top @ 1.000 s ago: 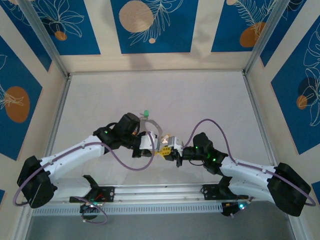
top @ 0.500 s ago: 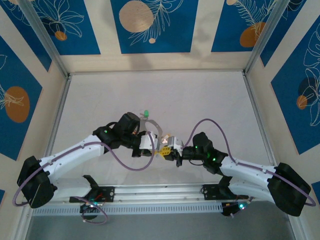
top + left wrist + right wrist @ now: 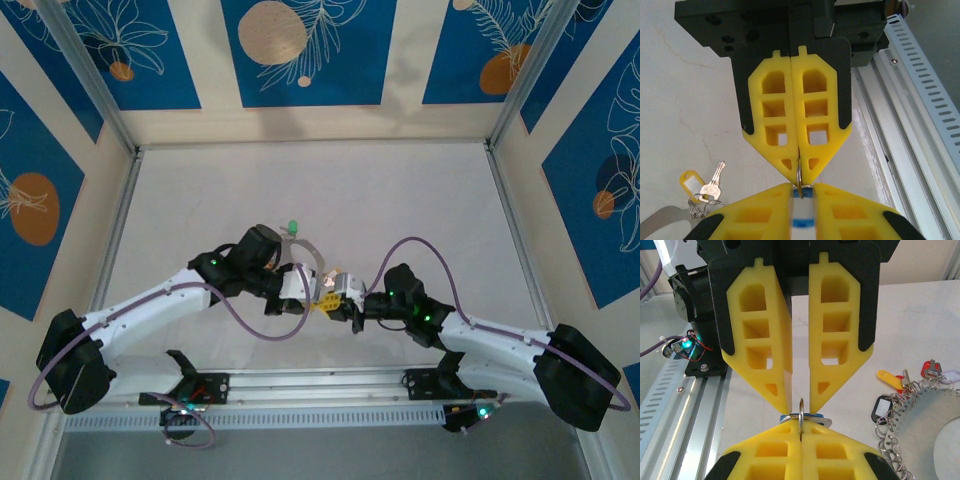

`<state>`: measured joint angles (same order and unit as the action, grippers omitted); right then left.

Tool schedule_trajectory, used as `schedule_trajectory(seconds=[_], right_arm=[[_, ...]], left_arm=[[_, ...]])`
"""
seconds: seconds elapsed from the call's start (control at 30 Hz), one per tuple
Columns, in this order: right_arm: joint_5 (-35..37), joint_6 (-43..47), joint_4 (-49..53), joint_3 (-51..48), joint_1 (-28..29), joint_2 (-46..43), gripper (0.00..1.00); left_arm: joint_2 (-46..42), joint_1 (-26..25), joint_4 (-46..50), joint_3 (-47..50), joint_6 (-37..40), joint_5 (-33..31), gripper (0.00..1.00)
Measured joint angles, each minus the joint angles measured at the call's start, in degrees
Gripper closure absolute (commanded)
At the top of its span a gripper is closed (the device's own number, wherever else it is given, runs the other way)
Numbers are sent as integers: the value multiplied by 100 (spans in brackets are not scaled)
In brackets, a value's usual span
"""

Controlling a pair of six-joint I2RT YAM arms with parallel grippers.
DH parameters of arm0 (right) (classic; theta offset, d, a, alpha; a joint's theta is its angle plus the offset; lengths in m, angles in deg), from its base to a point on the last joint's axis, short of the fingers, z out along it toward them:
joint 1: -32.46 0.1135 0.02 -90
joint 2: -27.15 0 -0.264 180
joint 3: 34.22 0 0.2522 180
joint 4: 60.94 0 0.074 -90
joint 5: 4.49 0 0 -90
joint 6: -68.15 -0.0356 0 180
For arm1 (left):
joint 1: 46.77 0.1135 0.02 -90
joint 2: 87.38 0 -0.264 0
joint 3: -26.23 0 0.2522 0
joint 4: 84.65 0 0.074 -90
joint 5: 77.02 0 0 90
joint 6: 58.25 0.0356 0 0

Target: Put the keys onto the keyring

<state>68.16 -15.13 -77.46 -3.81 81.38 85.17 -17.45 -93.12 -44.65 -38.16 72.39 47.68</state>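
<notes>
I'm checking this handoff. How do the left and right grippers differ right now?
The left gripper has its fingers parted, clamping a blue tag at the tips; the right gripper has its fingers pressed flush together. The left gripper holds a flat tag, the right gripper a small metal ring seen edge-on. Both have yellow fingers and meet tip to tip.

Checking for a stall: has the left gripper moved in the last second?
No. The left gripper sits at the same spot as before, judged against the aluminium rail below it in the top view.
</notes>
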Motion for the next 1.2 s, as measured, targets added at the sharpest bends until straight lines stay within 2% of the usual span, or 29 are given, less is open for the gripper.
schedule_trajectory(seconds=[0.33,0.4,0.47,0.57,0.67,0.7,0.73,0.8,1.07,1.2], right_arm=[[22,44,33,9,52,39,100],[44,44,31,9,63,37,100],[74,44,33,9,83,37,94],[157,44,31,7,111,26,100],[195,52,46,7,111,0,100],[199,63,76,7,111,-15,100],[199,63,92,7,111,-17,100],[212,63,103,7,111,-17,100],[238,63,144,7,111,-17,100],[240,63,162,7,111,-15,100]], left_arm=[[7,0,55,-22,-22,63,100],[26,0,94,-52,-20,70,100],[46,0,129,-66,-17,85,100],[46,0,129,-66,-20,87,100],[66,0,127,-81,-24,103,100],[76,0,127,-87,-46,103,98],[90,0,125,-87,-81,103,87],[131,0,109,-94,-166,103,82],[221,0,114,-129,-278,105,85],[221,0,125,-129,-271,114,91]])
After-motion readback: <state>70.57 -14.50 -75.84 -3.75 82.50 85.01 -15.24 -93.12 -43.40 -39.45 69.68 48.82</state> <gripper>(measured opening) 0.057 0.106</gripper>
